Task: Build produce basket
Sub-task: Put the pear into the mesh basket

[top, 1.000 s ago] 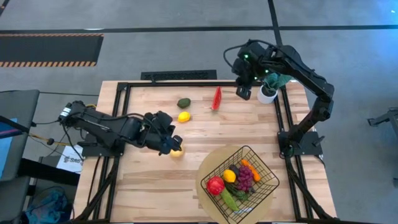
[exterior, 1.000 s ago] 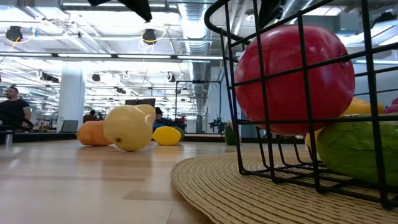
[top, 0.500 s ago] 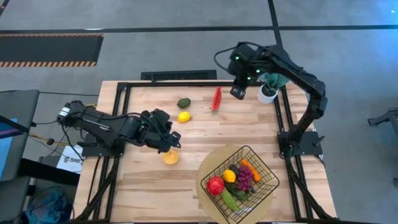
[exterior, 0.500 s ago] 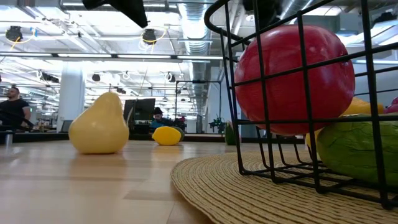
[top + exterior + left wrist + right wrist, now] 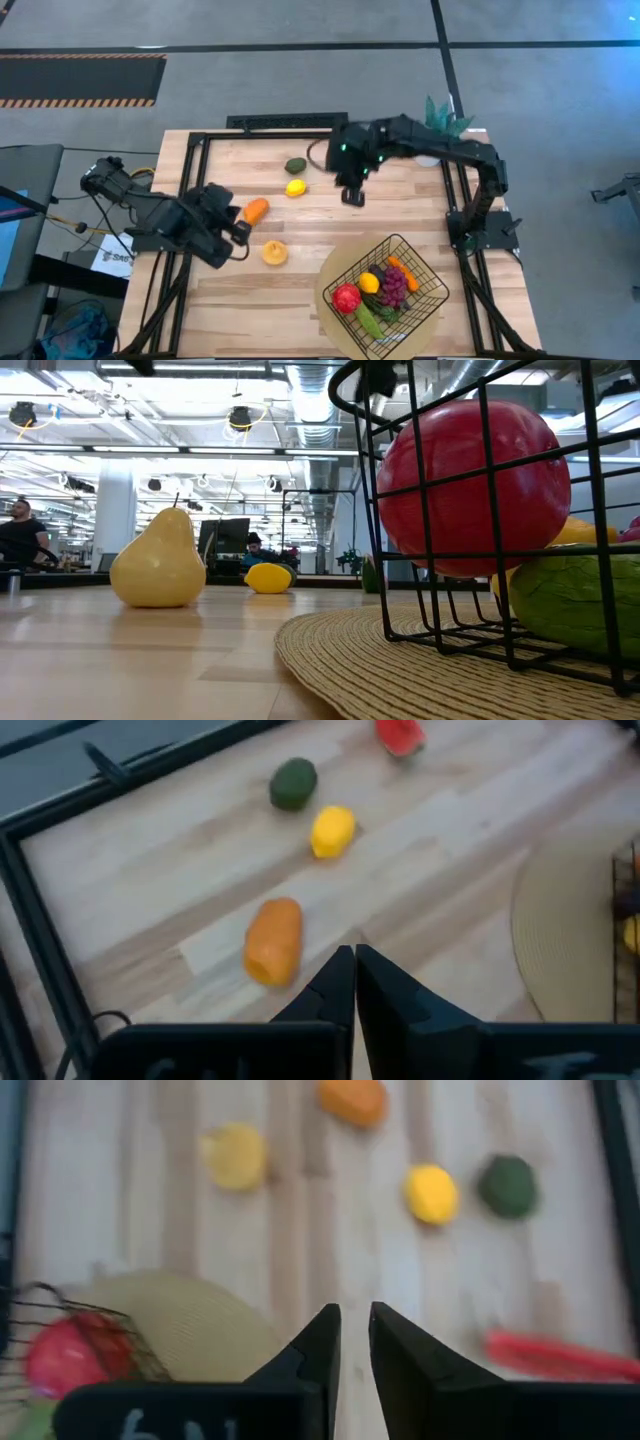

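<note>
Black wire basket holds several pieces; pear, orange, lemon, avocado and watermelon slice remain on the table, left gripper pressed together and empty, right gripper slightly apart, empty.

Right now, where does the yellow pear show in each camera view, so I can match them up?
High view: pear on the wood, left of the basket.
Low view: pear standing upright at left, lemon behind it.
Left wrist view: not in it.
Right wrist view: pear, blurred, near the top left.
Shared landmark: the lemon, beside the dark green avocado.
</note>
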Motion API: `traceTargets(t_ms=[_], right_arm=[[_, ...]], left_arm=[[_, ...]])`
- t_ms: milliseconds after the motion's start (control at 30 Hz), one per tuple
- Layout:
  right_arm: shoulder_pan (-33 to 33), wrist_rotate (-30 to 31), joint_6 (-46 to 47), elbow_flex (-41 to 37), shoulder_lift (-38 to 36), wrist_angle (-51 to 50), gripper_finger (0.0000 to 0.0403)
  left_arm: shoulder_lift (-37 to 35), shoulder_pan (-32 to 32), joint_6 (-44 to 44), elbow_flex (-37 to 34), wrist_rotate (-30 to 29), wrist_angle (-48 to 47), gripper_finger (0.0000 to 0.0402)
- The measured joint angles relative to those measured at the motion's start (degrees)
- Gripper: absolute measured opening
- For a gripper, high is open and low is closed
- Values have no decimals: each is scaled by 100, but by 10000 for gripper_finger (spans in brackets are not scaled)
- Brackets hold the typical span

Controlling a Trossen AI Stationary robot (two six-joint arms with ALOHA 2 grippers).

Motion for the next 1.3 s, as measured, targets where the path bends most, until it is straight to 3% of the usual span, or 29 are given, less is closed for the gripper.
traceTargets(t_ms=[233,367,633,767,1100,1300], right_arm=[[474,435,1355,8,338,-275,77],[703,-173,1510,-9,852,-383,76],[1180,-1236,1333,-3,1723,1668,85],[1203,-1270,1374,-4,1959,2039,119],[1194,-1029,1182,4,2126,3155,246],[1153,-865,1158,-11,2180,3353,260]], left_arm=[[-1,-568,-96,2,360,-26,0],[1,-900,-85,2,637,-21,0],[29,-1619,-619,2,881,-29,0],[31,-1869,-962,2,860,-28,0],[31,-2054,-1207,4,709,-26,0],[31,-2054,-1206,4,568,-26,0]])
